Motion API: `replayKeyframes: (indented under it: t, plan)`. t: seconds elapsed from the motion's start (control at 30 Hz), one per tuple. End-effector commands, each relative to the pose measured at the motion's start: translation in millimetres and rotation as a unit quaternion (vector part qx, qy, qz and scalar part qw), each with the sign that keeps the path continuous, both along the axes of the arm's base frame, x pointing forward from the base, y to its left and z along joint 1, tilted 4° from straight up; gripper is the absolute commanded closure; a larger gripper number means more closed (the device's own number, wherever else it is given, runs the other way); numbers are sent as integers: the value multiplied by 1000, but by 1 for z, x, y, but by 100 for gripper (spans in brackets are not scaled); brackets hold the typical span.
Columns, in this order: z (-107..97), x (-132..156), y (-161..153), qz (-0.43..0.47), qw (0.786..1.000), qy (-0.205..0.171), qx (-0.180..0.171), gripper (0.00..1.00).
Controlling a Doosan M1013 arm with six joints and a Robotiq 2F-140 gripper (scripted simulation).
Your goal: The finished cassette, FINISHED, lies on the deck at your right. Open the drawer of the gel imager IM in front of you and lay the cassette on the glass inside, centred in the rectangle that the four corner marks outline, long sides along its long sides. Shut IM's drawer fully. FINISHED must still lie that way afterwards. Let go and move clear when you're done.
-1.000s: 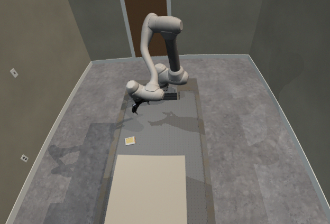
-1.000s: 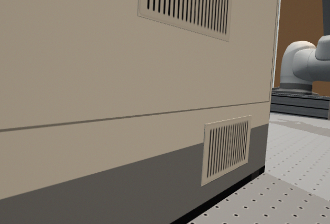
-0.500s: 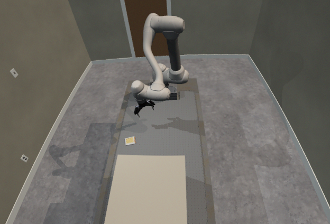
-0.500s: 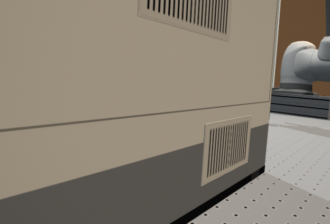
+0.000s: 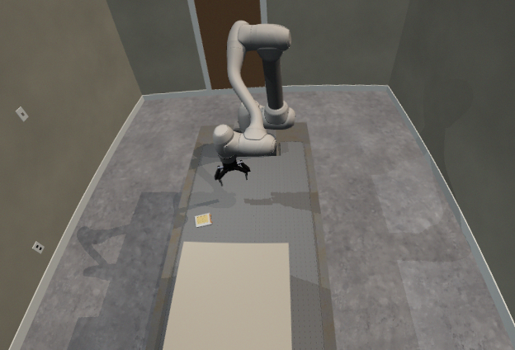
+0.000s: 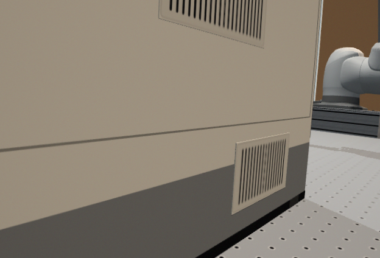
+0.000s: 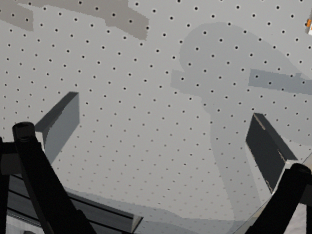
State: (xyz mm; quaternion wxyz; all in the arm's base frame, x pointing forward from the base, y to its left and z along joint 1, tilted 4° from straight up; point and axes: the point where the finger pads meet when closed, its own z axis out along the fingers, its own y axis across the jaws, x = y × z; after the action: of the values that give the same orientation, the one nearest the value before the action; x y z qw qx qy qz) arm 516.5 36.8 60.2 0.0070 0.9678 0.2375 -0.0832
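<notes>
The cassette FINISHED [image 5: 203,219] is a small flat orange-and-white rectangle lying on the perforated deck [image 5: 266,221], just beyond the imager's left corner. A sliver of it shows at the right edge of the wrist view [image 7: 310,25]. The gel imager IM [image 5: 229,296] [image 6: 122,80] is a large beige box at the near end of the deck; its drawer front is not visible. My gripper [image 5: 233,176] [image 7: 165,117] is open and empty, hanging over bare deck well behind the cassette.
The arm's base [image 5: 274,117] [image 6: 340,95] stands at the far end of the deck. The imager's side wall, with two vent grilles [image 6: 260,170], fills the exterior view. Grey floor surrounds the deck; a brown door is behind.
</notes>
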Motion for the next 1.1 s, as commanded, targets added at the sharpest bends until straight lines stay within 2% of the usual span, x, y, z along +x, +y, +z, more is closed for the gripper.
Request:
replayKeyframes:
  t: [0.0,0.2,0.3,0.57,0.83,0.87,1.07]
  plan:
    - [2,9,13,-23,1000,-11,-2,0]
    - [4,19,30,-56,998,-24,-3,0]
    - [6,26,43,-102,994,-42,-2,0]
    - [11,42,78,-139,989,-55,0,0]
    - [11,42,78,-139,989,-55,0,0]
    - [10,47,79,-122,991,-56,2,73]
    - [4,76,85,-23,998,-58,10,73]
